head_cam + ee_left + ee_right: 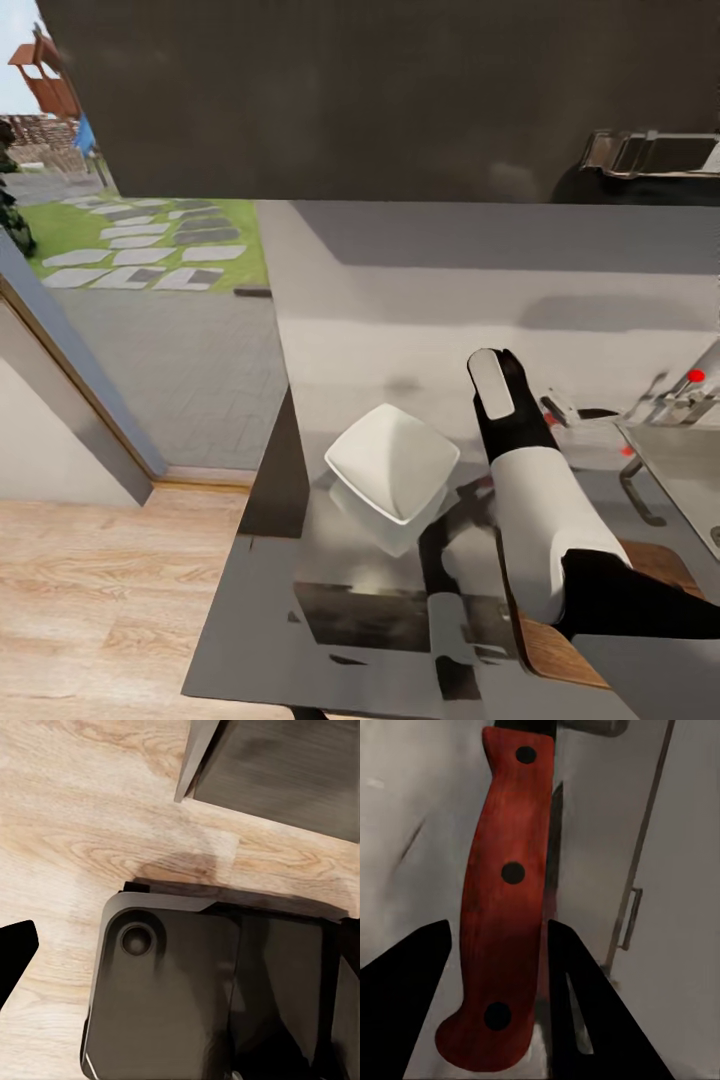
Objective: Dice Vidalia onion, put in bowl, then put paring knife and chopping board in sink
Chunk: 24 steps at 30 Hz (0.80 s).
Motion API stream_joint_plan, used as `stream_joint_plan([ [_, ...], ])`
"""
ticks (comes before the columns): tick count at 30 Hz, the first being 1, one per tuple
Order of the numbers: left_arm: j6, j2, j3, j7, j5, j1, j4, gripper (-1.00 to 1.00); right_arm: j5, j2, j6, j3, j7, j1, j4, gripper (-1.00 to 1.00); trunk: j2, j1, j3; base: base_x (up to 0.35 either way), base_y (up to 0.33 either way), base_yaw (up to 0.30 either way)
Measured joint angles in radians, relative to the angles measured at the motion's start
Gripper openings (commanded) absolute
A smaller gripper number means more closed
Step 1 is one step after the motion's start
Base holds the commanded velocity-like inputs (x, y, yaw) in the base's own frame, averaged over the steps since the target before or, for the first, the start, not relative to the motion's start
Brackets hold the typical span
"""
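Red wood with three dark rivets: the paring knife (502, 907) handle lies between the two dark fingers of the right gripper (499, 945) in the right wrist view, one finger on each side and close against it, though I cannot tell whether they have actually clamped on it. In the head view the right arm reaches over the chopping board (560, 650), whose brown wood shows at the near edge of the tabletop (400, 270), toward the tap and the corner of the sink (690, 470) at the right. The bowl (392, 462) sits white and tilted-looking just left of the arm, near the tabletop's left end. The onion I cannot make out in these views. My judgement is that the step in hand is securing the knife; to do it well the fingers should close squarely on the middle of the handle, near the centre rivet, so that the blade does not swing when lifted, and the lift should be straight up, clear of the tap. The left gripper (11, 960) hangs low over the pale wooden floor, one dark finger showing at the frame's edge above the robot's dark base; its opening cannot be judged. Glossy grey tabletop mirrors the bowl and arm; a doorway at left opens onto grass and paving stones.
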Motion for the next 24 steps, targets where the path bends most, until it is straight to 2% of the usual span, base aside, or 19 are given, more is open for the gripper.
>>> stream_joint_plan([
  [4, 0.000, 0.000, 0.000, 0.000, 0.000, 0.000, 0.000, 1.00, 0.001, 0.000, 0.032, 0.065, 0.000, 0.000, -0.040, -1.00, 0.000, 0.000, 0.006, 0.000, 0.000, 0.000],
  [6, 0.000, 0.000, 0.000, 0.000, 0.000, 0.000, 0.000, 1.00, 0.001, 0.000, 0.075, 0.088, 0.000, 0.000, -0.074, -1.00, 0.000, 0.000, 0.010, 0.000, 0.000, 0.000],
  [7, 0.000, 0.000, 0.000, 0.000, 0.000, 0.000, 0.000, 1.00, 0.001, 0.000, 0.133, 0.099, 0.000, 0.000, -0.119, -1.00, 0.000, 0.000, 0.011, 0.000, 0.000, 0.000],
  [15, 0.000, 0.000, 0.000, 0.000, 0.000, 0.000, 0.001, 1.00, -0.001, 0.000, 0.307, 0.106, 0.004, 0.021, -0.309, -1.00, 0.000, 0.000, 0.024, 0.000, 0.000, 0.000],
  [19, 0.000, 0.000, 0.000, 0.000, 0.000, 0.000, 0.008, 1.00, -0.001, 0.000, 0.342, 0.114, 0.016, 0.079, -0.434, -1.00, 0.000, 0.000, 0.030, 0.000, 0.000, 0.000],
  [24, 0.000, 0.000, 0.000, 0.000, 0.000, 0.000, 0.023, 1.00, 0.004, 0.001, 0.346, 0.190, 0.090, 0.168, -0.545, -1.00, 0.000, 0.000, 0.038, 0.000, 0.000, 0.000],
])
